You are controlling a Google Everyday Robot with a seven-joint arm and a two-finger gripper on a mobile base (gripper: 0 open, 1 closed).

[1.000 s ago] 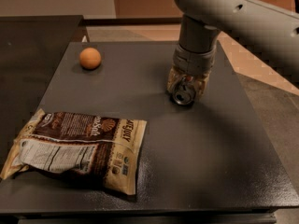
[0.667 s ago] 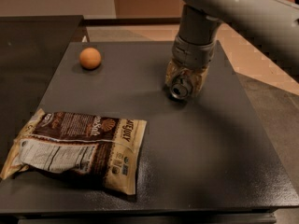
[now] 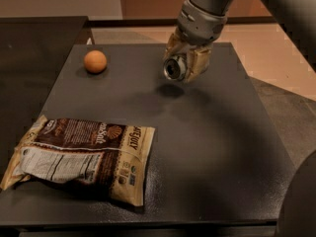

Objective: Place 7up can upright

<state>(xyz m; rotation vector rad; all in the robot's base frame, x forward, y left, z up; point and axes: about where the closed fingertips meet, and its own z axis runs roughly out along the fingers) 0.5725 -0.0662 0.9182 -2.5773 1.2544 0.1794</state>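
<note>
The 7up can [image 3: 176,68] is a small silver can lying on its side in the air, its shiny metal end facing the camera. My gripper [image 3: 185,63] hangs from the arm at the upper right and is shut on the can, one finger on each side. The can is lifted clear of the dark table [image 3: 207,147]; its shadow lies on the surface just below it.
An orange ball [image 3: 95,61] rests on the table at the far left. A brown and white snack bag [image 3: 81,154] lies flat at the near left. The table's right edge drops to a tan floor.
The gripper has lifted the can off the table and carried it up and slightly left. The ball and the bag have not moved.
</note>
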